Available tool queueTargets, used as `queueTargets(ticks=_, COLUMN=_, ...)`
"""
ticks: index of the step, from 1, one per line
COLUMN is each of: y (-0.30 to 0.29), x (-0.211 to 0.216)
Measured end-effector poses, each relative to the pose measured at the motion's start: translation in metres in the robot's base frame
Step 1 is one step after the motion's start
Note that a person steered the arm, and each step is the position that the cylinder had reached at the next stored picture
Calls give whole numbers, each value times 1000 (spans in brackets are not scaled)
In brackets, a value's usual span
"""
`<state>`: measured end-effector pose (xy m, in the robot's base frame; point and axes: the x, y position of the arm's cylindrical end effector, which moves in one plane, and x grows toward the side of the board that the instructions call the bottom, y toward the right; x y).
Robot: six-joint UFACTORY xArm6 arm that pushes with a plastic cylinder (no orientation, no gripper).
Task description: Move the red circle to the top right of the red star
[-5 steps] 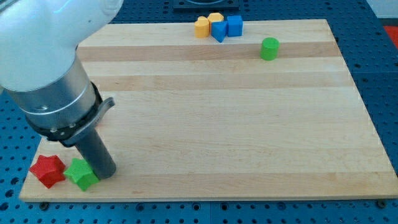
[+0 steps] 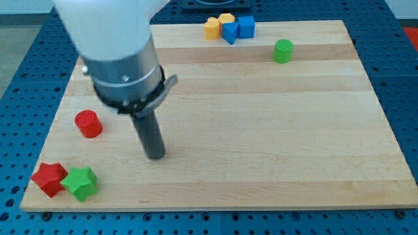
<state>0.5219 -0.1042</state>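
The red circle (image 2: 88, 123) stands on the wooden board near its left edge. The red star (image 2: 49, 178) lies at the board's bottom left corner, touching a green star (image 2: 81, 183) on its right. The red circle is above and to the right of the red star, a clear gap apart. My tip (image 2: 156, 156) rests on the board to the right of the red circle and slightly lower, touching no block.
At the board's top edge sits a cluster: two yellow blocks (image 2: 212, 28) (image 2: 226, 19), a blue cube and a blue triangle (image 2: 230, 32) (image 2: 246, 27). A green cylinder (image 2: 283, 51) stands at the top right. The arm's big white body covers the top left.
My tip has moved right and up, away from the green star. The arm no longer covers the red circle, which now shows near the left edge.
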Motion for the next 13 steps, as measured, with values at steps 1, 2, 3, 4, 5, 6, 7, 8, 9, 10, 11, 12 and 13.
queueTargets(ticks=1, y=-18, x=-40)
queueTargets(ticks=2, y=-53, x=-56)
queueTargets(ticks=3, y=-97, x=-57)
queueTargets(ticks=4, y=-121, x=-57)
queueTargets(ticks=5, y=-139, x=-57)
queueTargets(ticks=6, y=-141, x=-55)
queueTargets(ticks=7, y=-144, x=-66)
queueTargets(ticks=8, y=-161, x=-75)
queueTargets(ticks=9, y=-177, x=-64)
queueTargets(ticks=10, y=-176, x=-39)
queueTargets(ticks=11, y=-176, x=-18)
queueTargets(ticks=12, y=-176, x=-8)
queueTargets(ticks=13, y=-175, x=3)
